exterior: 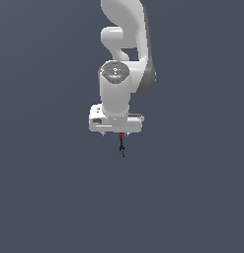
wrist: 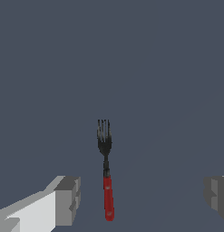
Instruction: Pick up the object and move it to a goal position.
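A plain dark grey-blue surface is seen everywhere. One fork is laid on it, its prongs pointed toward 12 o'clock.

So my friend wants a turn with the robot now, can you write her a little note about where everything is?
Gripper: open, fingers wide apart on either side of the fork's red handle, not touching it.
Fork: a tiny dark fork with a red handle, lying on the plain grey floor right under the gripper, prongs pointing away from it.
Done: the arm is lined up above the fork.
Left: close on the handle, lift, carry it to the goal. No goal marker shows in either view.
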